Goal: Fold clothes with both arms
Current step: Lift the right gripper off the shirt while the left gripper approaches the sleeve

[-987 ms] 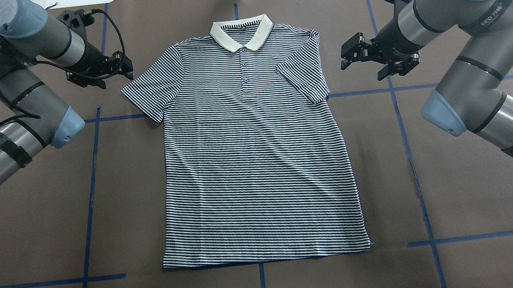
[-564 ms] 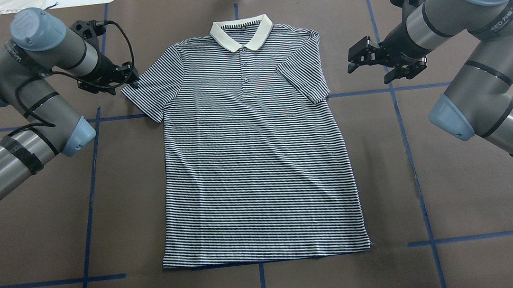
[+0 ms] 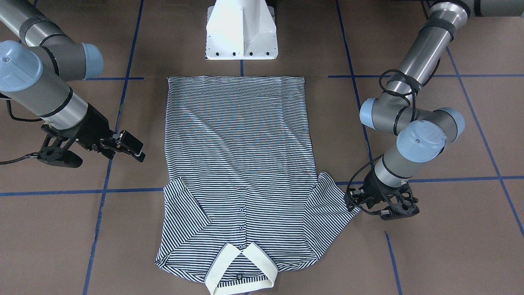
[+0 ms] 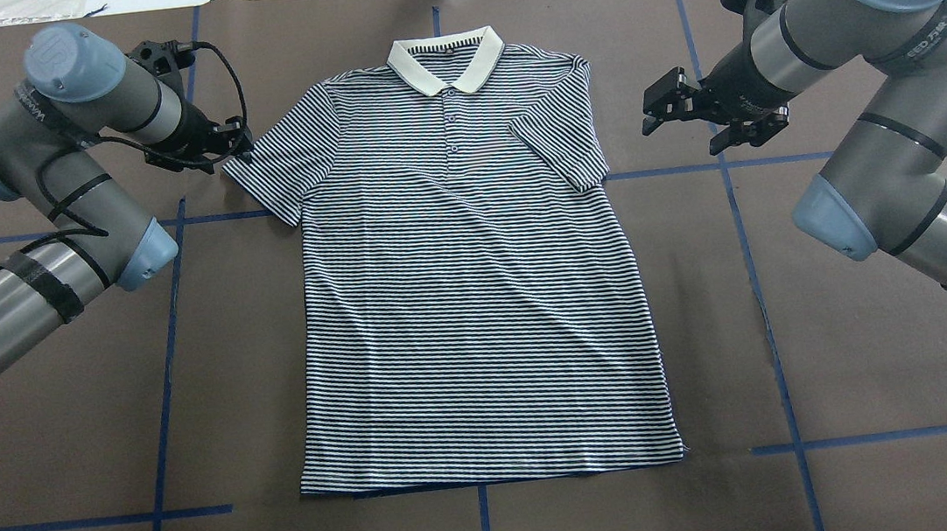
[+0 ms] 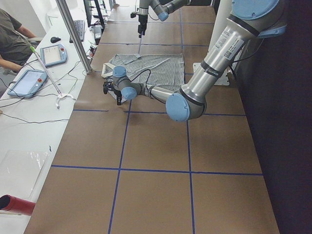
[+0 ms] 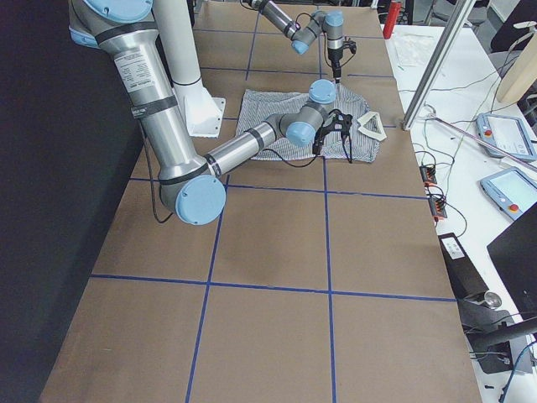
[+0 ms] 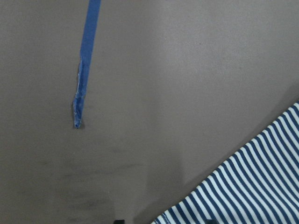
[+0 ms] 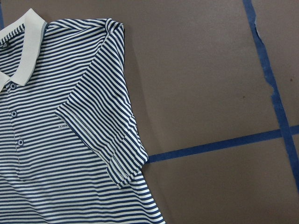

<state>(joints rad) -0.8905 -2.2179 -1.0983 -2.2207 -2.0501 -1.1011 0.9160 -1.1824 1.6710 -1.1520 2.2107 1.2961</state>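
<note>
— Item one?
— Polo shirt (image 4: 477, 300): flat, front up, mid-worktop, collar toward the far edge, spread for folding.
— Grippers?
— Left gripper (image 4: 241, 146): at the left-side sleeve (image 4: 270, 168) tip, jaws seemingly parted, likely to pinch it. Right gripper (image 4: 680, 138): wide, empty, clear of the right-side sleeve (image 4: 563, 150).

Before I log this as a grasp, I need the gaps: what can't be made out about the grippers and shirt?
Left gripper: whether it grips the sleeve of the polo shirt; in the overhead and front views its fingertips merge into one dark shape there.
Left wrist view: the fingers are cut off by the bottom edge.
Right gripper: none of it shows in the right wrist view.
Chest logo: too small to read.
</note>
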